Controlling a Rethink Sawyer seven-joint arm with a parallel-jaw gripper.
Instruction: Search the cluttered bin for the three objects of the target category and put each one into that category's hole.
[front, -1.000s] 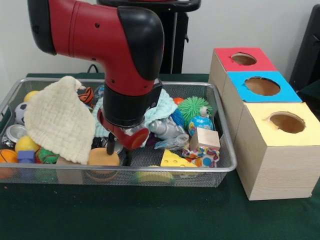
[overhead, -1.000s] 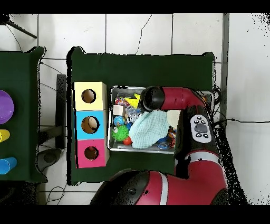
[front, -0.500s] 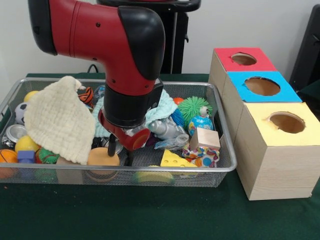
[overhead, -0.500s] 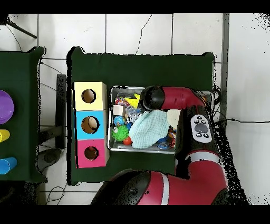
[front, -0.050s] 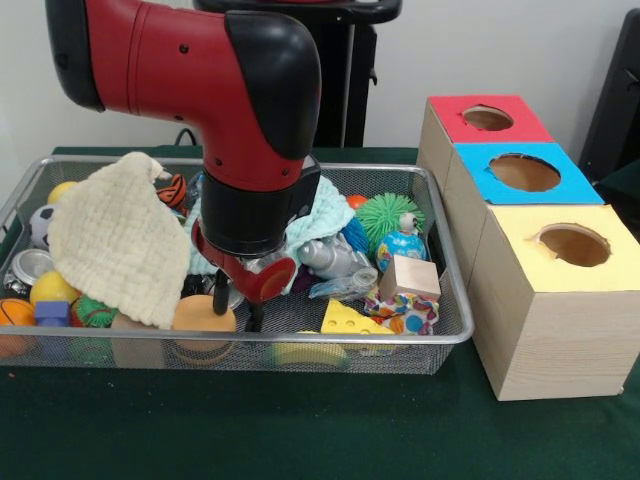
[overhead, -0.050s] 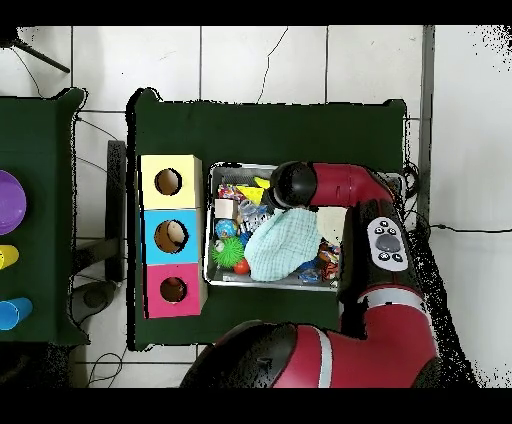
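Wire bin (front, -0.050s: 440, 330), green counter (front, -0.050s: 300, 430), front view, left to right.

- Balls at the left wall: yellow ball (front, -0.050s: 50, 288), orange ball (front, -0.050s: 14, 312).
- Cream cloth (front, -0.050s: 115, 240), draped over the left heap and hiding what lies under it.
- Orange disc (front, -0.050s: 204, 314), near the front wall.
- Gripper (front, -0.050s: 236, 305), low over the bin floor; fingers (front, -0.050s: 221, 297) spread, one touching the disc's right edge, nothing pinched.
- Teal cloth (front, -0.050s: 325, 215), behind the arm.
- Yellow wedge (front, -0.050s: 352, 319); wooden cube (front, -0.050s: 409, 277); green spiky ball (front, -0.050s: 387, 214).
- Boxes outside the bin: red box (front, -0.050s: 485, 118), blue box (front, -0.050s: 525, 172), yellow box (front, -0.050s: 570, 245), each with a hole on top.

Target category unstated; judged still searching.
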